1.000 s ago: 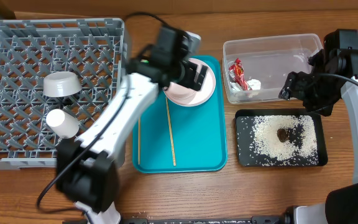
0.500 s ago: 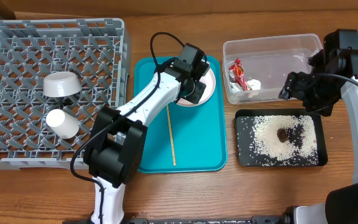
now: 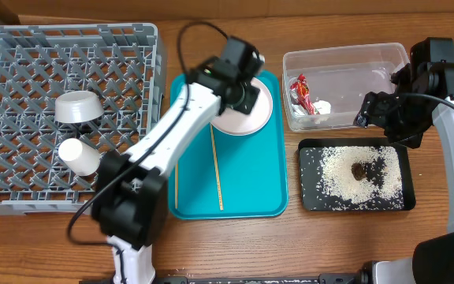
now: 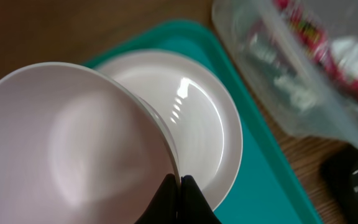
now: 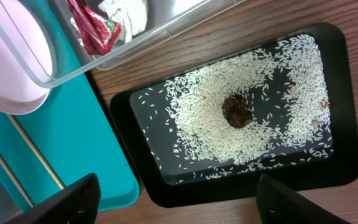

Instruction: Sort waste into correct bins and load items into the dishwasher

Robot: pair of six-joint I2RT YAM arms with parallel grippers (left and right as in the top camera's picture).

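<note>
Pink dish (image 4: 79, 143) is what I've got clamped by its rim in the left pincer (image 4: 180, 186), tilted just over the white plate (image 4: 197, 118) on the teal tray (image 4: 263, 180). My right pincer (image 5: 182, 202) hangs with jaws spread wide above the black tray (image 5: 347, 137), where rice (image 5: 197, 137) rings a brown lump (image 5: 237, 112). The clear tub (image 3: 345, 52) holds the wrapper (image 3: 300, 92) and tissue (image 3: 322, 106). Bowl (image 3: 78, 106) and cup (image 3: 79, 156) lie in the grey rack (image 3: 6, 47). Two chopsticks (image 3: 217, 170) rest on the teal tray.
</note>
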